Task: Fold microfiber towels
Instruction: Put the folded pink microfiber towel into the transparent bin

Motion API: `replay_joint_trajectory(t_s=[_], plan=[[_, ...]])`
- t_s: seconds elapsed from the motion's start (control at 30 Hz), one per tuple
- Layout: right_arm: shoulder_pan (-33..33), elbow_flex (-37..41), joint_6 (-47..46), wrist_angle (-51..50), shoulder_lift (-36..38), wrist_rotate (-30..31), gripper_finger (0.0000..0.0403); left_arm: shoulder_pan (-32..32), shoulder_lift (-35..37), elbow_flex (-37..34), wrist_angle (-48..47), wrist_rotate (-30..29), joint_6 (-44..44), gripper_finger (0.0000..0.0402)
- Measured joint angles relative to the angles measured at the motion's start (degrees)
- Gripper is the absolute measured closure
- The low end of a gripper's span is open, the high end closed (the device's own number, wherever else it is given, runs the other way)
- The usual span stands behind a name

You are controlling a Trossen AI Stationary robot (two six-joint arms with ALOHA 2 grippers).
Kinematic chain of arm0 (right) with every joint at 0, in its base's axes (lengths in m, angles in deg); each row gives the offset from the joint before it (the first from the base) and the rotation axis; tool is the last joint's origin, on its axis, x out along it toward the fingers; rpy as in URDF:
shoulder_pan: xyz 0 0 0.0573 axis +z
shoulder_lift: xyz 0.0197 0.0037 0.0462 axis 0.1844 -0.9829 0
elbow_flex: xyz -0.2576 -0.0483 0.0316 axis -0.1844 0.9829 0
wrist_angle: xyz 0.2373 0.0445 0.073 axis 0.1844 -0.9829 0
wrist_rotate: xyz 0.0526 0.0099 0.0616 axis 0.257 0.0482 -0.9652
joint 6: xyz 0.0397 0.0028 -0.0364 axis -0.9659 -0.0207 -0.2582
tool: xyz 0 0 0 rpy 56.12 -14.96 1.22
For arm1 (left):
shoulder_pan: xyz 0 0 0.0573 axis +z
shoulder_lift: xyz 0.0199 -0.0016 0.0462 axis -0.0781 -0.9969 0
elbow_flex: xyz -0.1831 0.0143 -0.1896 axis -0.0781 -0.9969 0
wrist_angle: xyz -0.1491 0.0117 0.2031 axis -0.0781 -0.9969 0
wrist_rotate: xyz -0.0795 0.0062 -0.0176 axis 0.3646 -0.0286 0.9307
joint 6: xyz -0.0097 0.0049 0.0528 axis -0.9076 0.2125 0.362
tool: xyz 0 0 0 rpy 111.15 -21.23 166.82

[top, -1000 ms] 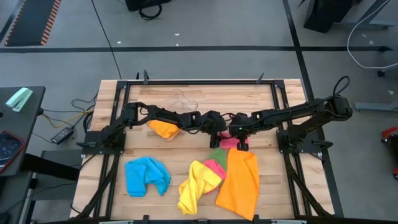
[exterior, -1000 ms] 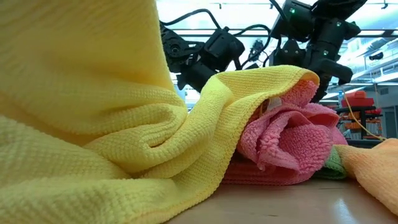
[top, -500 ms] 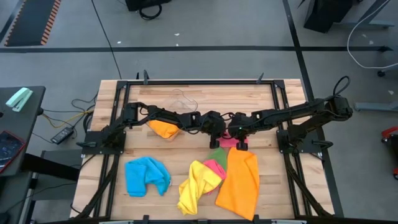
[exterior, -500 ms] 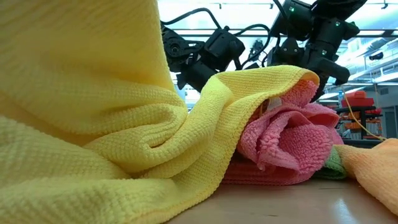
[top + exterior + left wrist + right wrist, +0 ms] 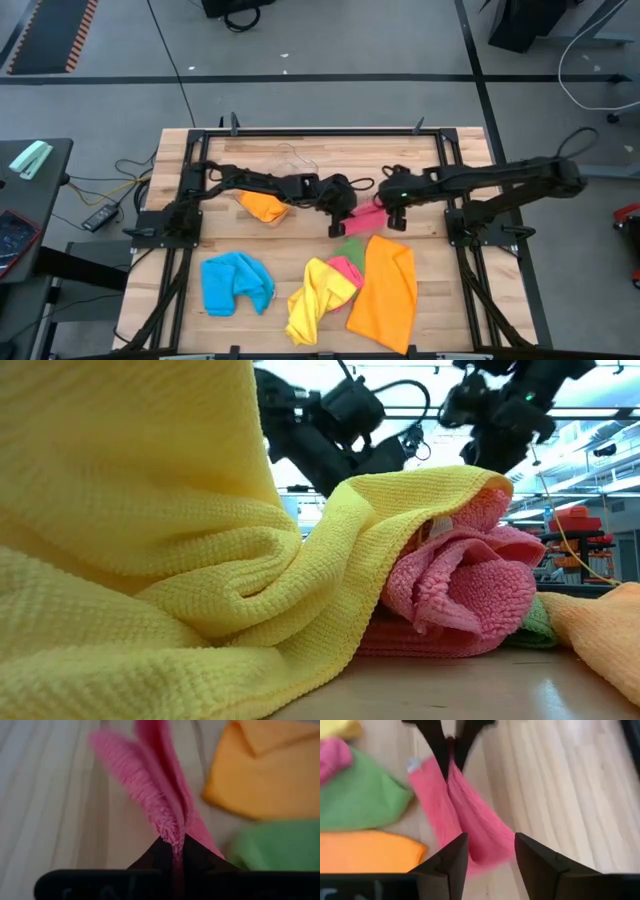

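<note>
Two claws meet at centre of the high view over the wooden desk (image 5: 420, 160). Left claw (image 5: 343, 212) is clenched on a pink towel (image 5: 366, 218); the left wrist view shows the pink cloth (image 5: 160, 805) pinched between its dark fingers (image 5: 165, 855), rising from them in a folded ridge. Right claw (image 5: 396, 216) sits just right of it with fingers spread, released; in the right wrist view its two fingers (image 5: 452, 857) stand apart with the pink towel's end lying between them, not gripped, and the left claw's tips (image 5: 451, 742) pinching the far end at upper centre of that frame.

Pink towel hangs from the left claw alone, at centre frame in the high view, just above the pile. Green towel (image 5: 349, 250) lies right below it, partly under the large orange towel (image 5: 384, 292) at lower right of centre. Second pink towel (image 5: 346, 268) is tucked between green, orange and the yellow towel (image 5: 314, 298) at lower centre. Blue towel (image 5: 236, 283) sits lower left, apart from the pile. Small orange towel (image 5: 263, 206) lies under the left arm, left of centre.

Low view: yellow towel (image 5: 150, 560) fills the left, the pile's pink towel (image 5: 460, 590) bunched at right, both arms dark above.
</note>
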Motion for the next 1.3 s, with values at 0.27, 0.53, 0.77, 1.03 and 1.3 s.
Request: replay_joint_trajectory(t_s=[0.27, 0.53, 0.77, 1.03, 1.3], plan=[[0.37, 13.19, -4.04, 8.83, 13.48, -0.03, 0.0246, -0.65, 8.61, 0.0, -10.8, -0.12, -6.63, 0.0381], [0.37, 20.99, -5.64, 16.85, 19.75, 0.67, 0.0258, -0.2, 18.62, 0.0, -21.99, -1.19, -8.28, 0.0387], [0.43, 21.94, -5.94, 17.96, 20.77, 1.7, 0.0268, 0.22, 25.79, 0.01, -32.83, -4.26, -9.95, 0.0376], [0.48, 21.97, -6.08, 19.4, 20.23, 1.72, 0.0272, 0.74, 30.05, 0.0, -53.98, 5.7, -4.05, 0.0387], [0.48, 21.97, -5.92, 20.42, 20.23, 1.72, 0.0272, 0.7, 29.17, -0.06, -77.02, -0.75, -0.02, 0.0386]])
